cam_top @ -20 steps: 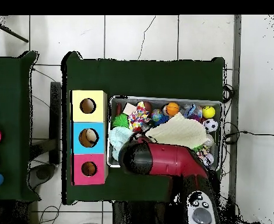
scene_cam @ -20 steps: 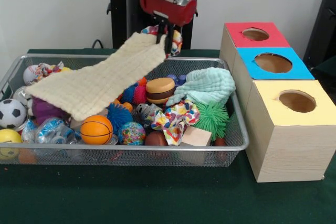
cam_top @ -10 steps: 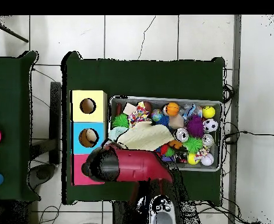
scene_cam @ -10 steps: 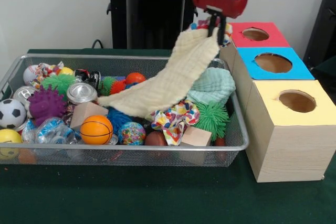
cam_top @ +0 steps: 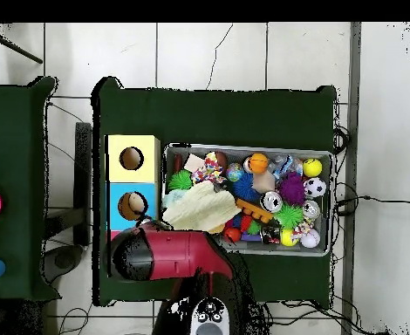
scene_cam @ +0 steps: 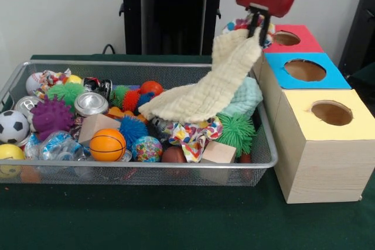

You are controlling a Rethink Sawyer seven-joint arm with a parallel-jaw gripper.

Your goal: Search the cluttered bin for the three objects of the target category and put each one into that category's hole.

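One cream waffle-weave cloth slants up from the silver wire-mesh bin at left, where its limp lower end rests on the toys, to the red gripper, fingers pinching its top corner beside the red-topped wooden box.

The front view sits raised in front of the green counter, looking down across it at a slant; the wire bin fills the left and centre, the three boxes the right. The overhead view looks straight down from high up, taking in the whole counter and the tiled floor around it. Both views share the bin, the boxes and the arm.
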